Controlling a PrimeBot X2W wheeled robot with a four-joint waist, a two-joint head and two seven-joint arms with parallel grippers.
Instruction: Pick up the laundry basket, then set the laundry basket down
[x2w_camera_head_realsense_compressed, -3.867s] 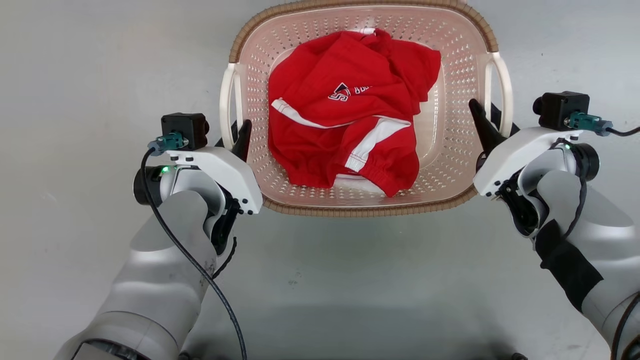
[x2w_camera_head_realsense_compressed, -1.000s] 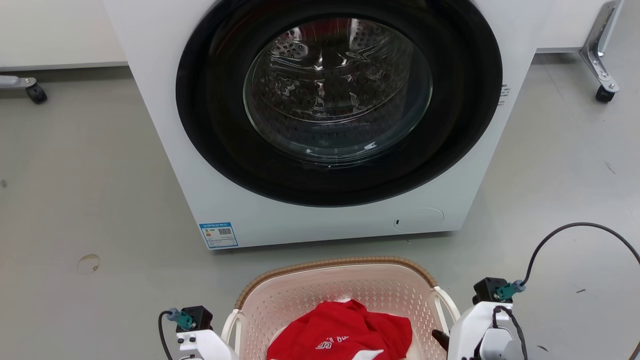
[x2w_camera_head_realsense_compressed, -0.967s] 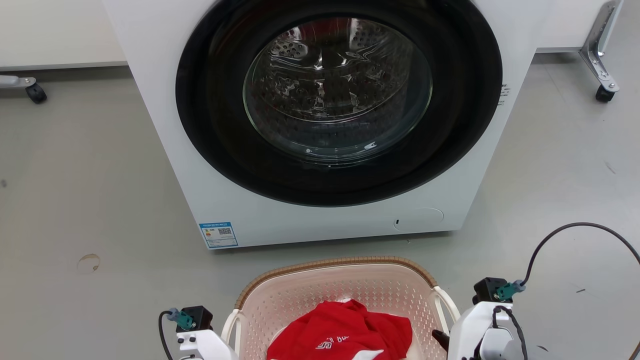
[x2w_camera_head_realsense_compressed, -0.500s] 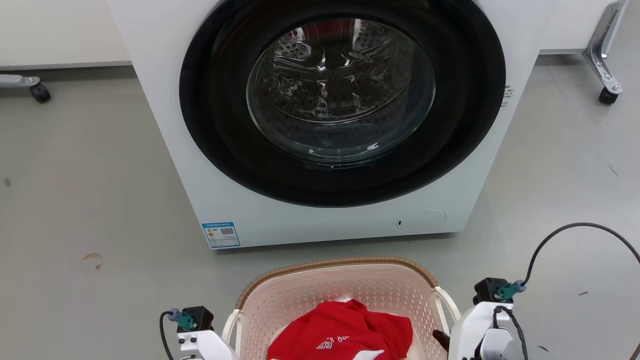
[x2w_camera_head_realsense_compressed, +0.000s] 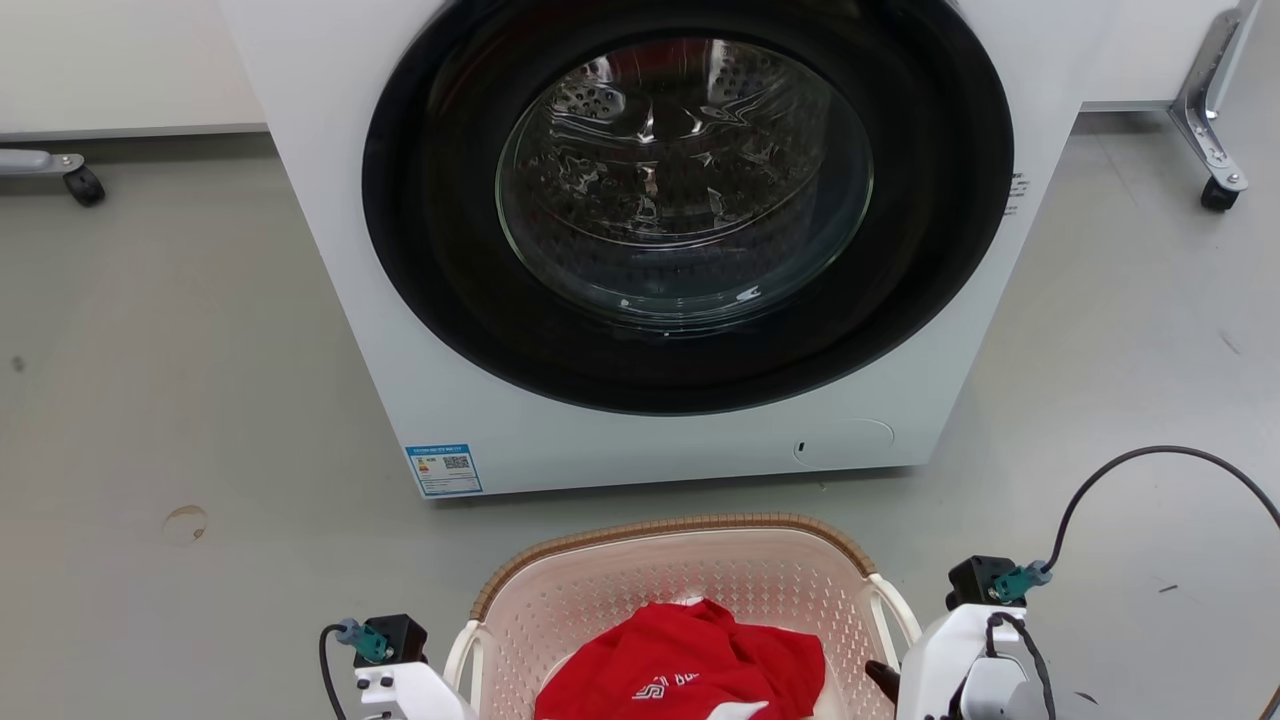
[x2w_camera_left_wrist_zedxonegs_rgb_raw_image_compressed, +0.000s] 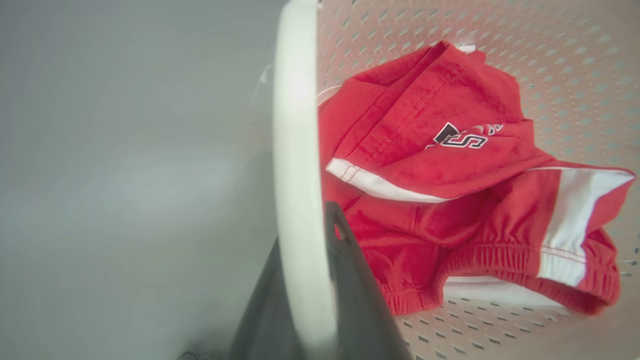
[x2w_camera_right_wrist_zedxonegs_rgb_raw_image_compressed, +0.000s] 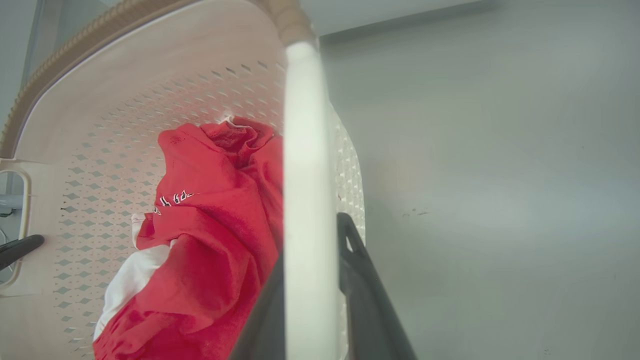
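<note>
Washer (x2w_camera_head_realsense_compressed: 600, 450) ahead, laundry basket (x2w_camera_head_realsense_compressed: 680, 580) clamped between left gripper (x2w_camera_left_wrist_zedxonegs_rgb_raw_image_compressed: 305, 235), right gripper (x2w_camera_right_wrist_zedxonegs_rgb_raw_image_compressed: 311, 240)

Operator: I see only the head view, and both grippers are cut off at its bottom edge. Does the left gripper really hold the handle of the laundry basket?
Observer: Yes. In the left wrist view the left gripper is shut on the white left handle of the laundry basket, one dark finger on each side of it.
Operator: And the other side?
Observer: The same. The right gripper is shut on the white right handle, which runs between its two fingers.
Operator: Is the red garment caught in a grip?
Observer: Not that I can see; only the handle sits between each pair of fingers.
</note>
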